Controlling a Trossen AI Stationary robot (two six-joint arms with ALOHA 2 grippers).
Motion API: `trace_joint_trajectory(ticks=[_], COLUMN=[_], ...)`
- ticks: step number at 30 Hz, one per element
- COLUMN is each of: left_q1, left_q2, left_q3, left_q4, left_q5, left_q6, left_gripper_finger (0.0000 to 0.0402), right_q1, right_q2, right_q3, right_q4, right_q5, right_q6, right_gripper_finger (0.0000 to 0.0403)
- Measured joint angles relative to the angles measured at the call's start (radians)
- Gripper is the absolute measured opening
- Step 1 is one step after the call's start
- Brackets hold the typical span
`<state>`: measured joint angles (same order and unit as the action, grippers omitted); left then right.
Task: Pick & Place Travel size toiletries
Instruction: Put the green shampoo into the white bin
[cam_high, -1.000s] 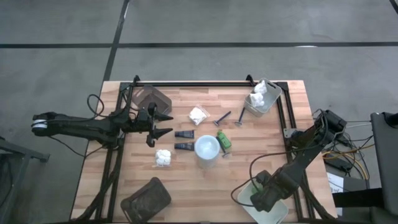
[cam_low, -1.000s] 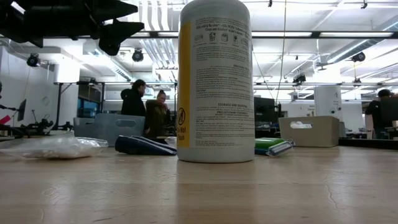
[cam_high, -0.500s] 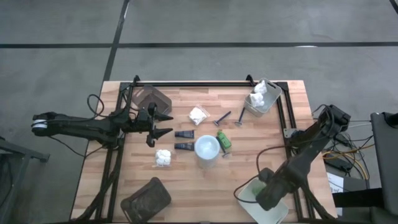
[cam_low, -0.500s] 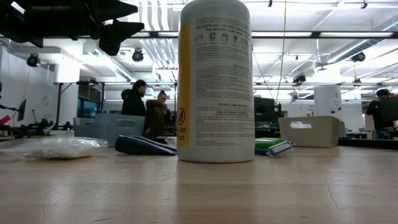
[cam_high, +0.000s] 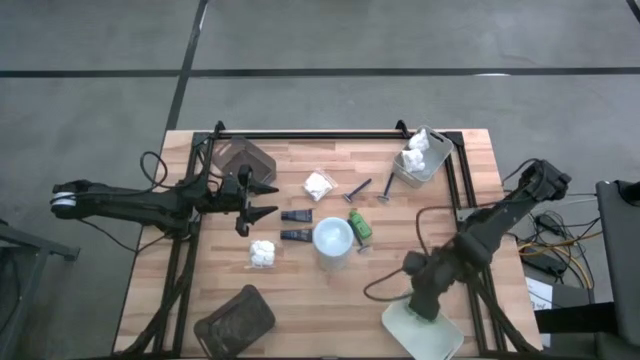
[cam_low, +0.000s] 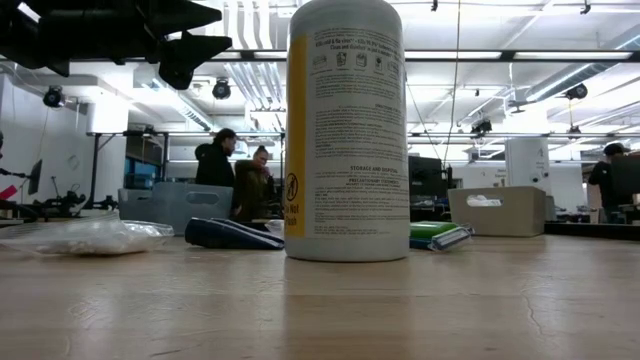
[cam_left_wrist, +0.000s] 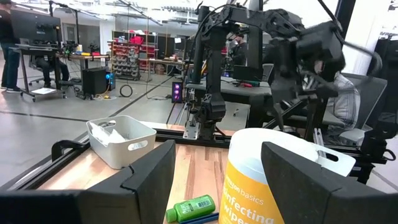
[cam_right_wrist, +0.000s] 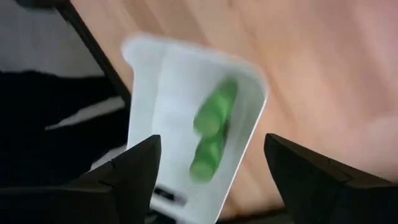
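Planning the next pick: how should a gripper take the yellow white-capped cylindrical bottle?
Probably from above: the yellow white-capped cylindrical bottle stands upright. Grip across its straight sides below the cap, fingers clear of the green piece and short dark tube flanking it.

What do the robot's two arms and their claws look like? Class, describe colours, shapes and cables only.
Both arms are dark, almost black, built of slim jointed segments. The left arm ends at its outer base in a pale white-grey cap, and a thin black cable loops beside it. The left claw has two pointed, wedge-shaped dark fingers. The right arm trails a long black cable loop; its claw's fingers are broad, dark and angular.
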<state>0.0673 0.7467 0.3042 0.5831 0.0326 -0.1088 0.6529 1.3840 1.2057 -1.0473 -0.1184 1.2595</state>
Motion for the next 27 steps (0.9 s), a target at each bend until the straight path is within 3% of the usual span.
trace_joint_trajectory(ticks=[13, 23, 27], left_q1=[0.000, 0.000, 0.000], left_q2=[0.000, 0.000, 0.000], left_q3=[0.000, 0.000, 0.000], left_q4=[0.000, -0.001, -0.001], left_q5=[0.000, 0.000, 0.000], left_q6=[0.000, 0.000, 0.000], left_gripper_finger=[0.0243, 0.0243, 0.0243], right_q1=[-0.138, -0.169, -0.202], right_q2=[-0.210, -0.272, -0.299], right_q3=[0.000, -0.001, -0.016], right_q4=[0.006, 0.011, 0.016], right_q5=[0.403, 0.756, 0.792], right_q6=[-0.540, -0.767, -0.821], right_gripper_finger=[0.0221, 0.0201, 0.0194])
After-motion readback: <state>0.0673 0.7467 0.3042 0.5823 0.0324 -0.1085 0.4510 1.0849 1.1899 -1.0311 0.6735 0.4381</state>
